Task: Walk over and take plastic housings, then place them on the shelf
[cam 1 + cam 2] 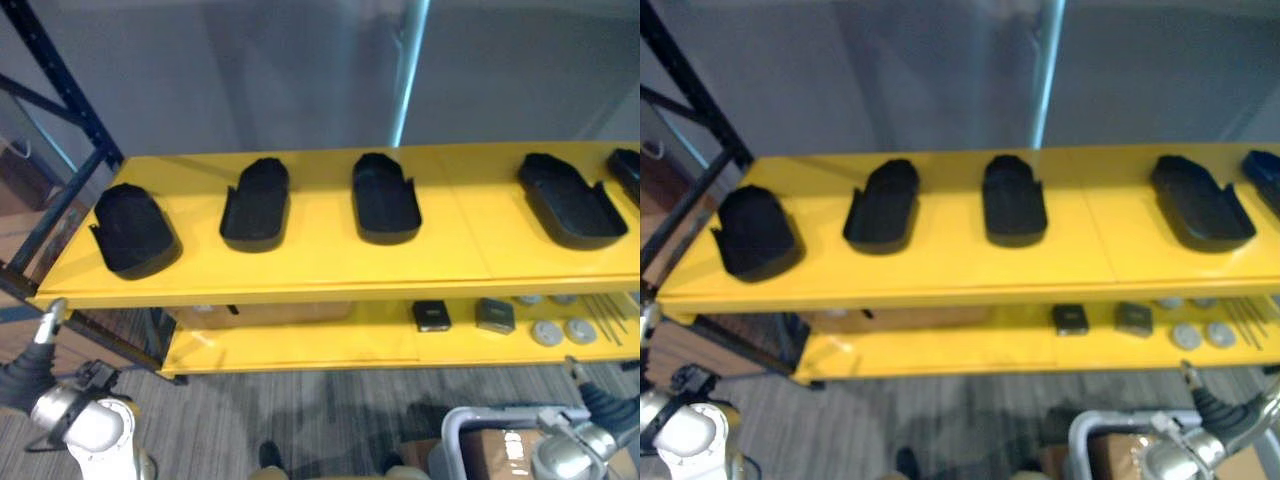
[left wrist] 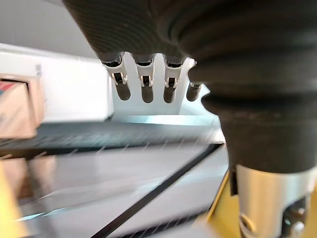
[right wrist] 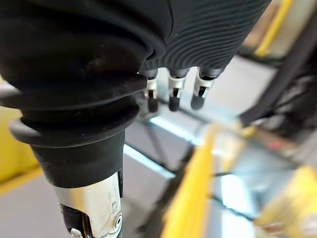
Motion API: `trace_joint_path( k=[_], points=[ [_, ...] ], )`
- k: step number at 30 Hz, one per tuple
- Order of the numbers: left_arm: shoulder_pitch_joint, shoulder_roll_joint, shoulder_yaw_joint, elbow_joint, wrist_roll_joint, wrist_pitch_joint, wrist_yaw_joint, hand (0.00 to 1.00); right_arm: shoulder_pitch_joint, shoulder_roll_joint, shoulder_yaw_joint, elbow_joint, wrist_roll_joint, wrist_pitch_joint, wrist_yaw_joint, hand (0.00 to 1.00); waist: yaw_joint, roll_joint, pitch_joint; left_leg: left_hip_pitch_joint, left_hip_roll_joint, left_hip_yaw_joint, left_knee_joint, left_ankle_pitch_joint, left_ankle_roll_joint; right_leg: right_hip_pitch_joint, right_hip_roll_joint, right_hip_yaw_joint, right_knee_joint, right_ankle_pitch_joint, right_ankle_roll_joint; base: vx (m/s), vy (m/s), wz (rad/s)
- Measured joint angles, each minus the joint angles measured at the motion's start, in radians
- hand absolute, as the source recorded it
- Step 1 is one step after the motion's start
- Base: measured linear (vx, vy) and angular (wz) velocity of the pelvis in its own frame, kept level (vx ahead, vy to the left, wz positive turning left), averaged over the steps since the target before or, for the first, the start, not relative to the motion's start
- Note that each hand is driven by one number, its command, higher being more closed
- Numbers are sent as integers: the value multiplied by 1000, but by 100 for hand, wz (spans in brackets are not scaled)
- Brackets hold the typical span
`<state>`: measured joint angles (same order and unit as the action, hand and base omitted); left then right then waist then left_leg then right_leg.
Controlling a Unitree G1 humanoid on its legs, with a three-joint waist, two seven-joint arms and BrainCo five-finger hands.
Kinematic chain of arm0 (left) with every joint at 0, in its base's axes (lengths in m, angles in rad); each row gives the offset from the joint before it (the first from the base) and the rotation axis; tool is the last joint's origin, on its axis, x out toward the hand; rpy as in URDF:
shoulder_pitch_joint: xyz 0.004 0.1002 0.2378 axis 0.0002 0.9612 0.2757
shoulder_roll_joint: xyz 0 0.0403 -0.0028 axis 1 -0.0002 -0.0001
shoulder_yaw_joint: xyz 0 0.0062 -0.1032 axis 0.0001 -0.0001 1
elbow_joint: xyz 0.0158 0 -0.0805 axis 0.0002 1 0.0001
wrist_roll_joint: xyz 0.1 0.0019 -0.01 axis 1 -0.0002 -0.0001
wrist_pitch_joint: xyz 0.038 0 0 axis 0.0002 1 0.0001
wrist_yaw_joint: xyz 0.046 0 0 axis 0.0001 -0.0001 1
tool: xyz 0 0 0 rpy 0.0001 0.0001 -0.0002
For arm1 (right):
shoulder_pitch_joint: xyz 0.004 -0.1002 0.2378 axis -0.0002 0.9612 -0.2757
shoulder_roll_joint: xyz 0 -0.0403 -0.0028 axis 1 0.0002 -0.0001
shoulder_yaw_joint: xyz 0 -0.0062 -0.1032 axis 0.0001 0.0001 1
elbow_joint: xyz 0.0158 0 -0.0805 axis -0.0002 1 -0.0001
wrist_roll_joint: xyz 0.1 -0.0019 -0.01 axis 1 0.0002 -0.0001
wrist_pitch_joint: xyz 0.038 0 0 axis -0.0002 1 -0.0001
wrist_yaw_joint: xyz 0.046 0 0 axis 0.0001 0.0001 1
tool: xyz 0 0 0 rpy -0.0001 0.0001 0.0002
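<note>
Low at 7 and 5 o'clock, the left hand (image 2: 143, 87) and right hand (image 3: 171, 96) hang with fingers relaxed, holding nothing. The plastic housings (image 1: 385, 197) lie in a row on the yellow shelf (image 1: 300, 265) at 12 o'clock, well apart from both hands. Their long axes run roughly 12-to-6, and neither hand looks nearer.

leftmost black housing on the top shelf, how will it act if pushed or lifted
The leftmost housing looks like a thin hollow shell, so probably light and fairly stiff. It sits flat on the smooth yellow shelf, so a push would likely slide it, not roll or tip it.
</note>
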<state>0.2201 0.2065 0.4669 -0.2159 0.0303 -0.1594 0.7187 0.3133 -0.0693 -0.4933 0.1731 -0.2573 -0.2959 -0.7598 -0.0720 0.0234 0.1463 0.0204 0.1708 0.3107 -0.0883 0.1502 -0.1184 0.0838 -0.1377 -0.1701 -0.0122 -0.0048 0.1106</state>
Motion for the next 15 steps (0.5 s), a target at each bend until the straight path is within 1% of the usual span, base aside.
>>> trace_joint_path(
  k=[1, 2, 3, 4, 5, 6, 7, 8, 10, 11, 12, 15],
  points=[
    [-12, 23, -1, 21, 18, 31, -3, 0, 2, 0, -3, 18, 1, 4, 0, 0, 0, -1, -1, 0, 0, 5, 0, -1, 0, -4, 0, 7, 1, 0, 0, 9, 1, -19],
    [-50, 74, -4, 64, 33, 102, -26, 0, 10, -2, -4, 58, 11, 17, -2, 0, -1, -2, -1, -4, 1, 11, 0, -2, -1, -13, 0, 13, 5, 1, 0, 7, -1, -12],
    [-64, 95, -8, 80, 45, 129, -31, 0, 15, -3, -5, 73, 13, 18, -3, 0, -3, -2, -1, -5, 1, 12, 0, -2, -1, -15, 0, 15, 5, 1, 0, 7, 1, -12],
    [-87, 139, -16, 113, 69, 169, -36, 0, 20, -5, -5, 93, 21, 29, -4, 0, -6, -3, -1, -5, 1, 18, 0, -4, 0, -19, -1, 20, 6, 1, 0, 9, 2, -8],
    [-95, 160, -16, 126, 70, 189, -39, 0, 22, -7, -5, 103, 25, 32, -4, 0, -11, -3, -1, -5, 1, 21, 0, -7, -3, -22, -1, 24, 8, 1, 0, 10, 7, -19],
    [-120, 204, -19, 158, 94, 230, -56, 0, 20, -17, -4, 127, 40, 32, -6, 0, -15, -2, -1, -5, 1, 31, 0, -11, -2, -33, -1, 38, 14, 1, 0, 15, 5, -16],
    [-155, 255, -35, 203, 109, 259, -70, 0, 17, -34, -4, 156, 49, 34, -9, 0, -20, 2, 2, -6, 0, 33, 0, -14, -4, -35, -2, 40, 17, 1, 0, 16, 5, -14],
    [-176, 282, -49, 230, 109, 273, -77, 0, 18, -42, -4, 170, 51, 37, -9, 0, -22, 4, 4, -6, -1, 34, 0, -14, -4, -38, -2, 42, 19, 1, 0, 13, 8, -9],
    [-257, 372, -96, 323, 131, 321, -120, 0, 14, -72, -4, 219, 69, 38, -12, 0, -24, 11, 8, -6, 0, 55, 0, -14, -4, -51, -2, 65, 22, 2, 0, 17, 10, -20],
    [-275, 390, -104, 345, 137, 328, -135, 0, 12, -80, -4, 233, 70, 37, -12, 0, -24, 13, 9, -6, 0, 57, 0, -14, -4, -50, -2, 67, 23, 5, 1, 43, 2, -17],
    [-313, 425, -130, 396, 137, 343, -156, 0, 12, -92, -4, 256, 83, 37, -13, 0, -28, 18, 12, -6, -1, 58, -1, -13, -2, -51, -3, 69, 24, 6, 3, 47, -1, -7],
    [-365, 483, -170, 473, 146, 368, -218, 0, 9, -102, -4, 295, 87, 36, -14, 0, -51, 17, 13, -5, 0, 64, 0, -11, -1, -60, 0, 84, 31, 6, 3, 38, -2, -8]
  ],
)
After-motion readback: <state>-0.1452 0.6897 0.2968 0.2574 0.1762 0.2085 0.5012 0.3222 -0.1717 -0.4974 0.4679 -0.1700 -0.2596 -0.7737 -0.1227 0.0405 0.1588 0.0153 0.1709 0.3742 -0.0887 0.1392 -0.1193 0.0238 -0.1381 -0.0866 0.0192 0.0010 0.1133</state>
